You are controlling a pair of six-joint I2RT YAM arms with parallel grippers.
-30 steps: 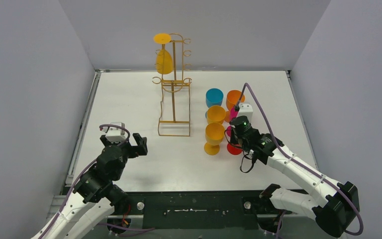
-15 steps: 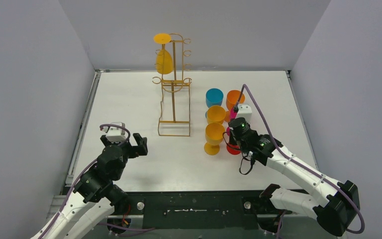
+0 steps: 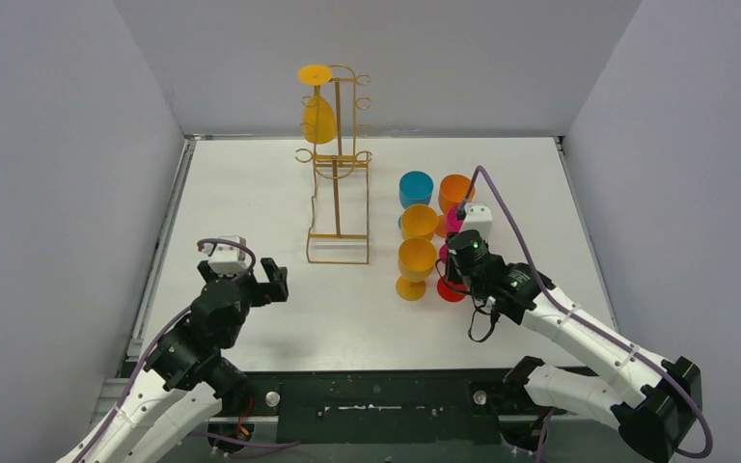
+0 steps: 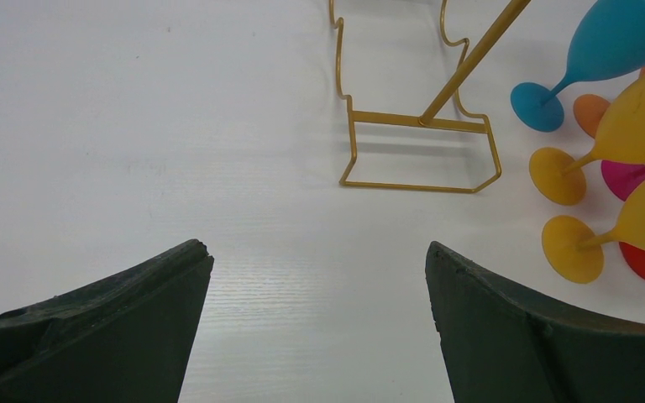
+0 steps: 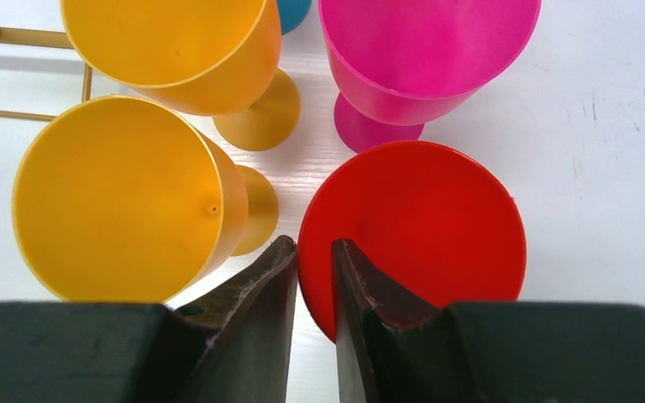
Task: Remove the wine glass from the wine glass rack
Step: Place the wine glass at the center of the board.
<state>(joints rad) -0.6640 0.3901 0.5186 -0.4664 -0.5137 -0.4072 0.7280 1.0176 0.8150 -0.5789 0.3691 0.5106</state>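
The wine glass (image 3: pixel 318 118) was found hanging upside down on the wine glass rack (image 3: pixel 340 198), at the far middle of the white worktop (image 3: pixel 251 193). It was noted as an opaque yellow-orange glass, bowl downward, with its flat round foot uppermost and caught at the top of the rack on the left side of the arch. The rack was recorded as thin gold-coloured wire with an arched top, small side loops and a rectangular base resting flat on the worktop. To the right of the rack a cluster of upright glasses was observed: a blue glass (image 3: pixel 416 188) and an orange glass (image 3: pixel 455 191) at the far end, two yellow glasses (image 3: pixel 418 241) nearer, then a pink glass (image 5: pixel 424 50) and a red glass (image 5: pixel 420 227). The right claw (image 5: pixel 312 248) was seen with its jaws narrowly apart, set astride the near rim of the red glass, one finger outside the bowl and one over its inside. The left claw (image 4: pixel 319 252) was seen spread wide over bare worktop at the near left, gripping nothing, well apart from the rack, whose base showed ahead of it in the left wrist view.
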